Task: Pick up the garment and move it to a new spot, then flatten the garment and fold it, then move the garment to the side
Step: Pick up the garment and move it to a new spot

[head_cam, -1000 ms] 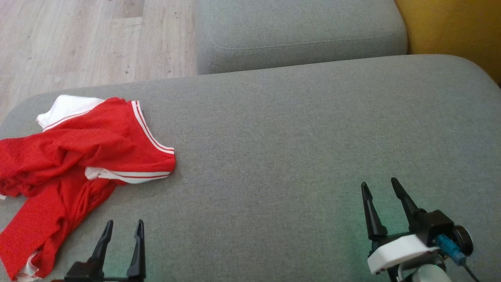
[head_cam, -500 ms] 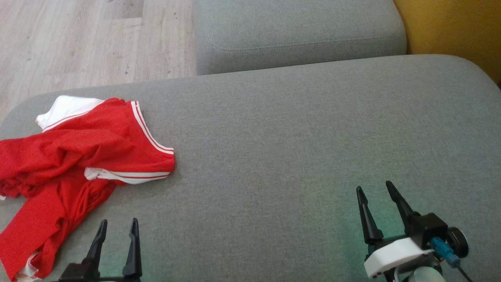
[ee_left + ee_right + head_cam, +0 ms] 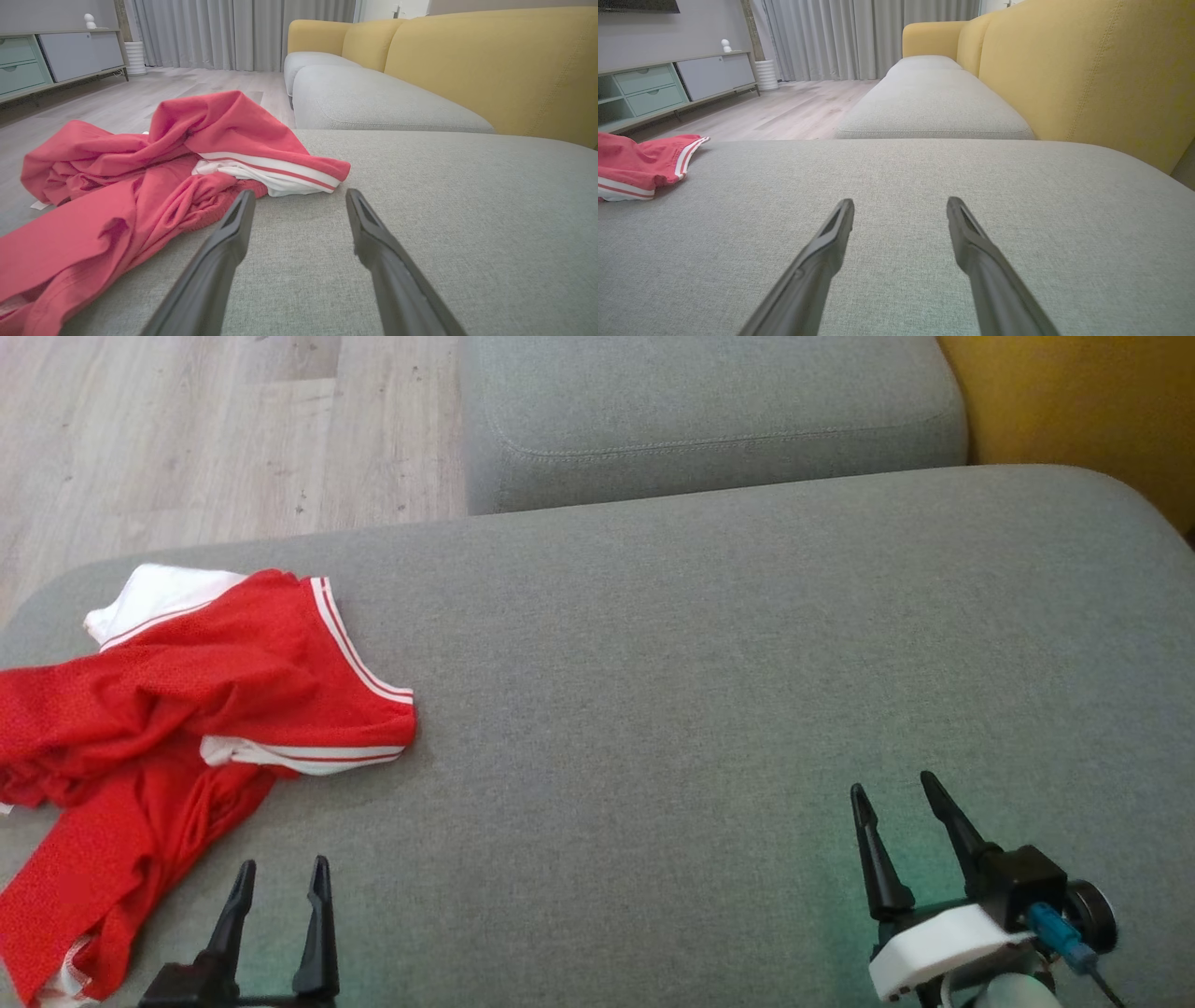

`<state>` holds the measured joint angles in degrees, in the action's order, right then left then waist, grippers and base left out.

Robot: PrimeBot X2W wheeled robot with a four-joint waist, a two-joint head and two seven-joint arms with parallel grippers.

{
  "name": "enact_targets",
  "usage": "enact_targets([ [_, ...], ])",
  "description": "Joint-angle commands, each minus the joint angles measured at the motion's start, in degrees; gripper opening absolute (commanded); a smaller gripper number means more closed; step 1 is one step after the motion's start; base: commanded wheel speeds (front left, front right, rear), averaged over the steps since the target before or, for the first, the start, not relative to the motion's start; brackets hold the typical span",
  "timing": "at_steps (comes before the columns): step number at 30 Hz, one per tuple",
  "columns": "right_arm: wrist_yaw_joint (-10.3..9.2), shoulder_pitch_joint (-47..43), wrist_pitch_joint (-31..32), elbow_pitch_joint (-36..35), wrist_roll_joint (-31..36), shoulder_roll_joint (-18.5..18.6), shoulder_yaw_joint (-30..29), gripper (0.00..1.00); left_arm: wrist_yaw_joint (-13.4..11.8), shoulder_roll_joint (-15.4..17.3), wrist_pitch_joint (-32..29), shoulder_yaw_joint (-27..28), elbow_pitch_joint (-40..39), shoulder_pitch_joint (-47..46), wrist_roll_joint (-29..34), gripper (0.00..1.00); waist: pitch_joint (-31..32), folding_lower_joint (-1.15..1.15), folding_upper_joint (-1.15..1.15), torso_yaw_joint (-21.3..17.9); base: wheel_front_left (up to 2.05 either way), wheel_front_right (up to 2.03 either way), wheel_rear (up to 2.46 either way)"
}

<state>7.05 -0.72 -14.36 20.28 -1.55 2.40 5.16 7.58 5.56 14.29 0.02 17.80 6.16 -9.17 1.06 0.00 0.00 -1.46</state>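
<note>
so basically nothing on the list looks done yet; the garment (image 3: pixel 187 700) (red mesh with white striped trim, shorts or a jersey, can't really tell which) lies in a crumpled heap at the left end of the grey seat cushion (image 3: pixel 700 644), with part of it running off the left edge of the head view; it's bunched up, not flat, not folded, and nobody's holding it.

left gripper (image 3: pixel 284 861) has its fingers spread wide with nothing between them; it sits low over the cushion just beside the near edge of the pile; in the left wrist view the white-striped hem is right past the fingertips, and i can't tell if one finger brushes the red cloth or not.

right gripper (image 3: pixel 892 782) is spread wide and empty too, well apart from the garment, over bare cushion on the right side.

so my read: we're at the very first step, the pick-up, and the left arm looks like the one lined up for it; moving it to a new spot, flattening, folding and shifting it aside are all left to do; the big bare stretch of cushion in the middle seems like the obvious place to lay it out.
</note>
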Motion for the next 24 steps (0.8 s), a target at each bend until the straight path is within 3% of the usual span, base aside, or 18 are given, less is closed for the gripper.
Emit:
enact_targets([
  [1,0.44,1.5,-0.6,-1.5,-0.6,0.5,1.4,1.0,-0.1,0.3,0.7,1.8,-1.6,-1.7,-0.5,1.0,0.0,0.0,0.0,0.1,0.0,0.0,0.0],
  [7,0.44,1.3,-0.6,-1.7,-0.7,0.5,1.3,1.0,-0.1,0.7,0.7,0.8,-1.4,-2.3,-0.9,1.0,0.1,0.0,0.0,3.1,0.0,0.0,0.0],
  [19,0.44,2.0,-0.6,-1.2,-2.0,0.5,3.6,1.0,-0.1,1.4,0.7,0.5,-0.7,-0.7,-1.2,1.0,1.4,0.0,0.0,17.9,0.0,0.0,0.0],
  [24,0.44,2.5,-0.6,-0.8,-2.9,0.5,5.2,1.0,-0.1,1.9,0.7,0.8,-0.9,0.4,-1.7,1.0,1.4,0.0,0.0,20.3,0.0,0.0,0.0],
])
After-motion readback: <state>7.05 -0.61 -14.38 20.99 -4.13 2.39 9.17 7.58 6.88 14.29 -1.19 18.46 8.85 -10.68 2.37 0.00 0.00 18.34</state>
